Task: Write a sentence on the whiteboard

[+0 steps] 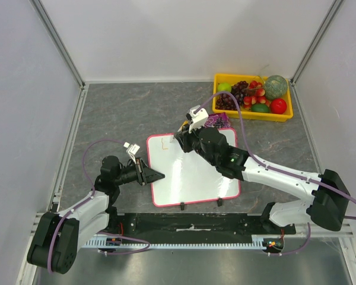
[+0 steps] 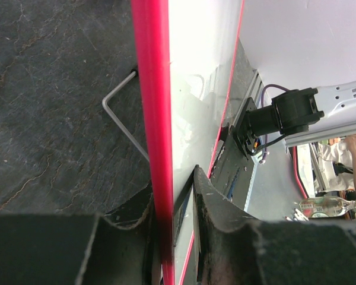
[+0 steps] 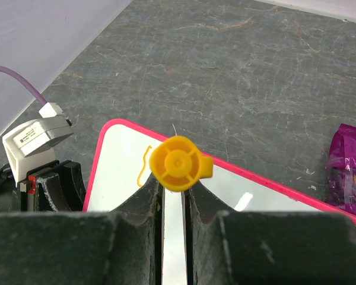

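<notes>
The whiteboard point(image 1: 193, 172), white with a pink-red frame and two black feet, stands propped at a slant mid-table. My left gripper point(image 1: 156, 175) is shut on its left edge; in the left wrist view the pink frame point(image 2: 151, 119) runs between the jaws of my left gripper point(image 2: 175, 196). My right gripper point(image 1: 184, 139) is shut on an orange marker point(image 3: 179, 163), held tip-down over the board's top left corner. Of the sentence only one orange stroke, like an "L" point(image 1: 162, 142), shows; it also appears in the right wrist view point(image 3: 143, 165).
A yellow tray point(image 1: 285, 114) of fruit stands at the back right. A purple packet point(image 1: 216, 120) lies just beyond the board's top right corner, also in the right wrist view point(image 3: 349, 169). A bent metal wire point(image 2: 121, 119) props the board up from behind.
</notes>
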You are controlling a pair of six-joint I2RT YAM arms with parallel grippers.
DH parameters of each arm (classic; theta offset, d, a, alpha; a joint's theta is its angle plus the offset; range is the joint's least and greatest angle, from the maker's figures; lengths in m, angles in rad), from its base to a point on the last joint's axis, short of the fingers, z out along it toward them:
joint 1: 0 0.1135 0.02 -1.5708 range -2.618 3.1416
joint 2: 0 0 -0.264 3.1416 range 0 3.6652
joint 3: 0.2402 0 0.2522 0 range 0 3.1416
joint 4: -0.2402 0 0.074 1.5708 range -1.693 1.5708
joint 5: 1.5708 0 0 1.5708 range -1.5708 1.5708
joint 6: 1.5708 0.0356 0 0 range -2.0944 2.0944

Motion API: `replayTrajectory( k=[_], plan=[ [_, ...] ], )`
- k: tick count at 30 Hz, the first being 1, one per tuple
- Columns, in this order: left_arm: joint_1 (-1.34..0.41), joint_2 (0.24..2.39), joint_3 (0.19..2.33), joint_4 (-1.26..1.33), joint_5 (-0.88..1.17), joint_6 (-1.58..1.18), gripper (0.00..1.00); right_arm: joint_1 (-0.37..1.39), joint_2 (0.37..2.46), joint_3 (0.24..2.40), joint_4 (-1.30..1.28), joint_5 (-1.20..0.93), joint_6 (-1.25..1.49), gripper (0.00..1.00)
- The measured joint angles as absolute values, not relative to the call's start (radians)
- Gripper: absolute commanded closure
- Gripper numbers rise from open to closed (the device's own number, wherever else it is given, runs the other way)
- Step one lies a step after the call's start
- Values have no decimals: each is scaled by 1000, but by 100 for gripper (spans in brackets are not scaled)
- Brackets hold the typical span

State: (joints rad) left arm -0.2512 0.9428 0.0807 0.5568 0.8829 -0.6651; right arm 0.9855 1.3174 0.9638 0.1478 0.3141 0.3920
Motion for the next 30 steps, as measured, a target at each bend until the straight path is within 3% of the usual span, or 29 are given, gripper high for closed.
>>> replayTrajectory(
  k=[30],
  plan=[
    [-251,954,81,557,883,-666,98,986,1296,910,149,275,406,100]
  ],
)
